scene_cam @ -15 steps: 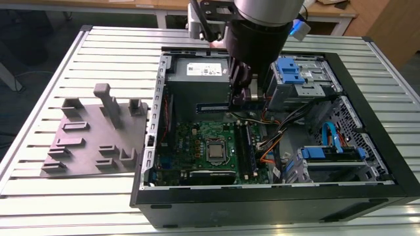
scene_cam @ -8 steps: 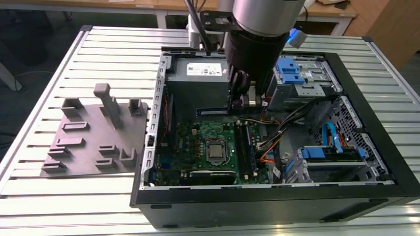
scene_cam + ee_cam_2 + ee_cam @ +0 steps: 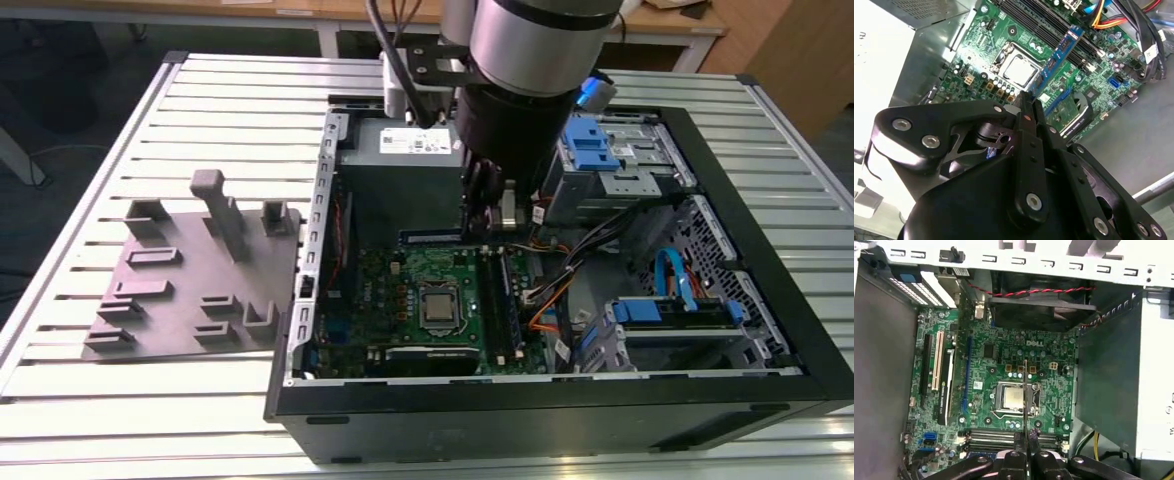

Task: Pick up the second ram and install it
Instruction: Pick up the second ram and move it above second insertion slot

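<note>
My claw (image 3: 1027, 102) pinches the ram (image 3: 1061, 55) by one end; hanging long like that, it could twist and miss the slots (image 3: 989, 439).

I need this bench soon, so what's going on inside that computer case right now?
The robot arm has reached into the open black computer case. Its pincer is shut on the slim blue-green memory stick, gripping it by one end. The stick is held above the green motherboard, near the silver square processor, and is not yet in a slot.
</note>
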Motion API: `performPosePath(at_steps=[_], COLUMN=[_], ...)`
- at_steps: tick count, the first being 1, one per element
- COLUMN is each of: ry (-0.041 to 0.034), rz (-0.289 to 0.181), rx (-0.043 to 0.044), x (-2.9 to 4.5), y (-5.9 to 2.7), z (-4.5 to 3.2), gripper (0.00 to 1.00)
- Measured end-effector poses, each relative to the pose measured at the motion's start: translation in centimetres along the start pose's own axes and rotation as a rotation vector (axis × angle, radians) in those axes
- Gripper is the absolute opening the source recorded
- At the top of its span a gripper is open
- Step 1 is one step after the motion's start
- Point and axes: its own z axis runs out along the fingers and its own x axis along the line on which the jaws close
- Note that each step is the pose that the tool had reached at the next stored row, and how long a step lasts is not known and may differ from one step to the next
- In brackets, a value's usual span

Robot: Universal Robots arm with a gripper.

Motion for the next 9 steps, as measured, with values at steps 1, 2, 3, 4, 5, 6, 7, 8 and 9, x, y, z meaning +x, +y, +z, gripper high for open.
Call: performPosePath(at_steps=[1, 2, 3, 4, 5, 6, 7, 8, 9], ry=[0.0000, -0.0001, 0.0000, -0.0001, -0.0001, -0.0001, 0.0000, -0.0001, -0.0001], rz=[0.000, 0.000, 0.000, 0.000, 0.000, 0.000, 0.000, 0.000, 0.000], rx=[-0.0002, -0.0004, -0.0007, -0.0008, -0.0010, -0.0011, -0.0013, -0.0014, -0.0015], x=[0.01, 0.01, 0.01, 0.02, 0.03, 0.03, 0.04, 0.05, 0.05], y=[-0.02, -0.03, -0.05, -0.06, -0.08, -0.09, -0.10, -0.11, -0.13], z=[0.18, 0.36, 0.53, 0.71, 0.90, 1.09, 1.27, 1.45, 1.63], gripper=[0.14, 0.14, 0.14, 0.14, 0.14, 0.14, 0.14, 0.14, 0.14])
